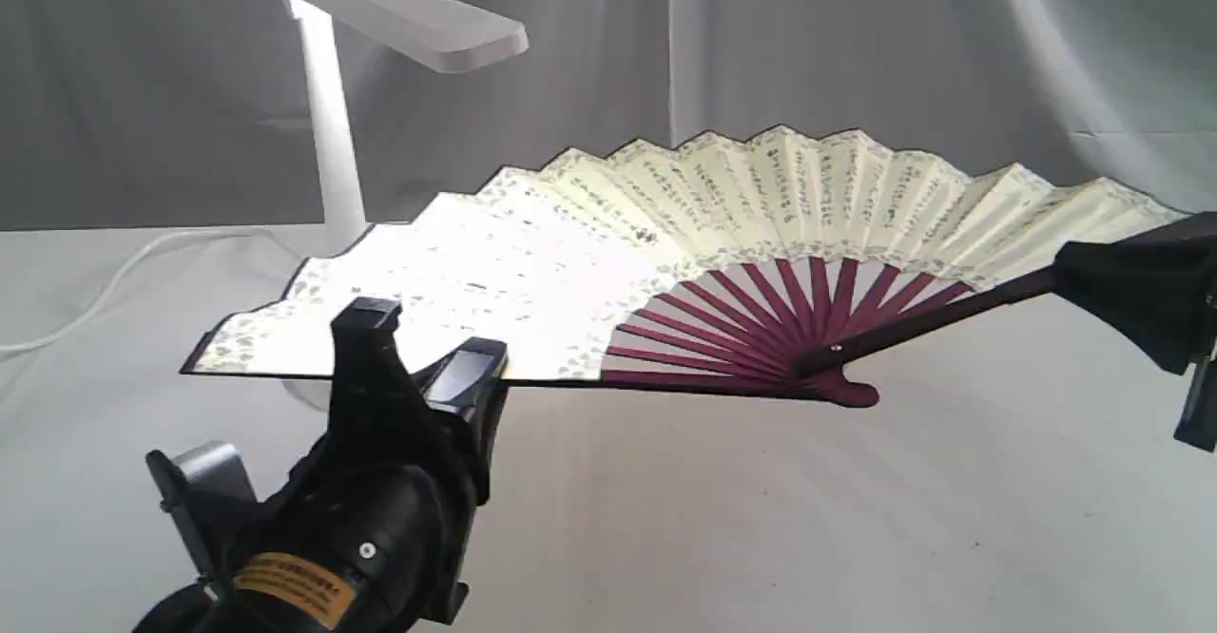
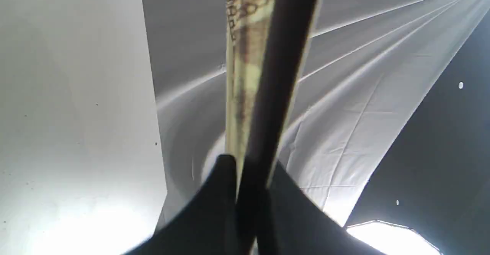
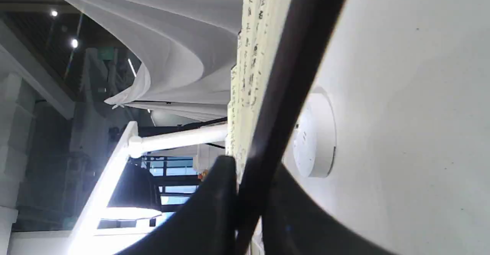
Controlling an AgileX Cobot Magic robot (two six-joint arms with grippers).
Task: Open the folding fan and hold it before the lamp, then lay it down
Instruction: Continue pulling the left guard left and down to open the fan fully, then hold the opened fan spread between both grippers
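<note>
Exterior view: the cream pleated paper folding fan with maroon wooden ribs point(image 1: 761, 196) hangs fully spread above the desk point(image 1: 761, 538), its left part before the white plastic desk lamp point(image 1: 328, 139). It looks light and its leaf would probably tear easily, so the stiff guards point(image 1: 951, 315) are the places to grip. Left wrist view: the left fingers point(image 2: 218, 197) pinch one of them. Right wrist view: the right fingers point(image 3: 214, 197) clamp the other. No containers appear.
</note>
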